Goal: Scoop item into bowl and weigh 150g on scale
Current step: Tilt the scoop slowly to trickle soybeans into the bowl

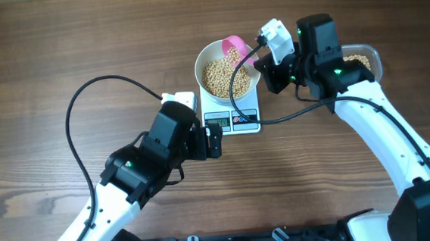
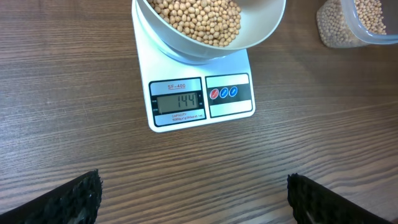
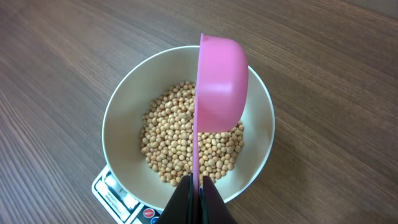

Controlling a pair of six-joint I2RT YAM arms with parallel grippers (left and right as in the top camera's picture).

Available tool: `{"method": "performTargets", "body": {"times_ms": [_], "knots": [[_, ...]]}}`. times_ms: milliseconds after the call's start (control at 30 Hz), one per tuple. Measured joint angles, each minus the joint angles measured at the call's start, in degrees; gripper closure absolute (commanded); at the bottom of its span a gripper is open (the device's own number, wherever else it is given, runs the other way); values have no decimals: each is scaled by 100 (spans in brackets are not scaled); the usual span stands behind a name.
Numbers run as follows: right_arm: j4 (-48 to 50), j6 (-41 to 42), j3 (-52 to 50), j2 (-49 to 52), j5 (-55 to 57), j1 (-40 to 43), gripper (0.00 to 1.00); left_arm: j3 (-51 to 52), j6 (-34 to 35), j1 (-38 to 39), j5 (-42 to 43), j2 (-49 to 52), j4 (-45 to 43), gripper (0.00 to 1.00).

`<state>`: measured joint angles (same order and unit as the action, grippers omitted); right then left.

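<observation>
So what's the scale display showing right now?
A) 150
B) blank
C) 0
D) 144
D: the scale reads 144 on its display in the left wrist view, with the bowl of beans sitting on it.

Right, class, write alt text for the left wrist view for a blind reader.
A small white scale on a wooden table reads 144, with a white bowl of tan beans on it. A clear tub of more beans sits top right, and the open left gripper shows black fingers at the bottom corners.
</observation>
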<state>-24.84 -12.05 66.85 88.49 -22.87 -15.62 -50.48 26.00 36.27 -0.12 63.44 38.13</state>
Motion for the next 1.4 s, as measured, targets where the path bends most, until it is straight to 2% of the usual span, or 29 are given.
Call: {"method": "performTargets", "body": {"times_ms": [233, 500, 933, 1400], "knots": [[-46, -660, 0, 0, 2, 0, 96, 0, 0, 0, 0, 0, 0, 0], [-7, -673, 0, 0, 4, 0, 96, 0, 0, 0, 2, 0, 0, 0], [-37, -1209, 0, -11, 197, -15, 96, 0, 0, 0, 2, 0, 0, 0], [-42, -1176, 0, -120, 199, -133, 96, 0, 0, 0, 2, 0, 0, 0]]}}
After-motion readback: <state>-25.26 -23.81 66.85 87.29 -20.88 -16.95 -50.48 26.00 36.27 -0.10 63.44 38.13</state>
